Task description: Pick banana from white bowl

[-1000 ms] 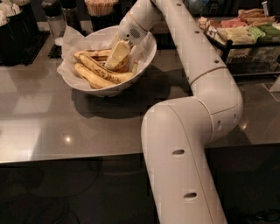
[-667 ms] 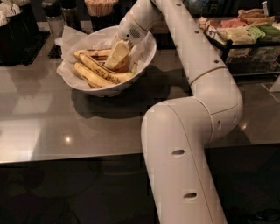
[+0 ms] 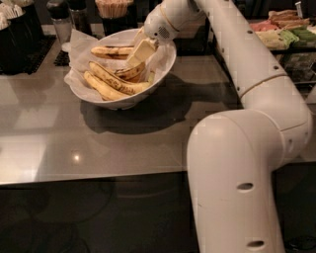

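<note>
The white bowl (image 3: 163, 66), lined with crumpled white paper, stands on the grey counter at the upper left. Several yellow bananas lie in it. A short curved brown-mottled banana (image 3: 130, 73) lies at the bowl's middle right. My gripper (image 3: 140, 52) reaches down into the bowl from the upper right, and its tip is raised above that banana. Two long bananas (image 3: 104, 81) lie to the gripper's lower left. Another banana (image 3: 111, 51), at the back of the bowl, is held in my gripper and being lifted.
Dark containers (image 3: 17, 27) and a cup of sticks (image 3: 114, 9) stand behind the bowl. A tray of packets (image 3: 286, 34) sits at the back right. My white arm (image 3: 237, 163) fills the right side. The grey counter (image 3: 74, 138) stretches in front of the bowl.
My gripper has shifted slightly up and to the right inside the bowl. The mottled banana below it now shows more. The bowl has not moved.
</note>
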`<action>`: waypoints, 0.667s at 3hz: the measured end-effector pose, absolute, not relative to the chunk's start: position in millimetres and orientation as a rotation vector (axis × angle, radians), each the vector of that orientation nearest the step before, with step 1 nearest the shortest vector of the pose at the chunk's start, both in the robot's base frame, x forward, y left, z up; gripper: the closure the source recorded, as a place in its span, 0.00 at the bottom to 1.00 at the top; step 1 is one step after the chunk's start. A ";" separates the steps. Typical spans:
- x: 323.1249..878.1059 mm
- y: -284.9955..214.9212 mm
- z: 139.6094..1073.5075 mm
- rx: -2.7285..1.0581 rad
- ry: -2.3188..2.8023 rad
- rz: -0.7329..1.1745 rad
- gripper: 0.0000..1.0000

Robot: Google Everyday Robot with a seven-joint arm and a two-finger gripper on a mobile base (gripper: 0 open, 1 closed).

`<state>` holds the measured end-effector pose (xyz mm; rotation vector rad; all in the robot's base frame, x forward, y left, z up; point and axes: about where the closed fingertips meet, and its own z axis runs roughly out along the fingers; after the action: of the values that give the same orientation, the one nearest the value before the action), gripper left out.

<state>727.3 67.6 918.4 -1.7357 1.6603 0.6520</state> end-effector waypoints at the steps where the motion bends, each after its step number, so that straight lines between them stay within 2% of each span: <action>1: 712.1 31.8 954.4 -1.603 1.594 0.611 1.00; 2: 678.6 -1.9 991.9 -1.465 1.536 0.565 1.00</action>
<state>678.6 -1.9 991.9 -1.4647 1.5356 0.5646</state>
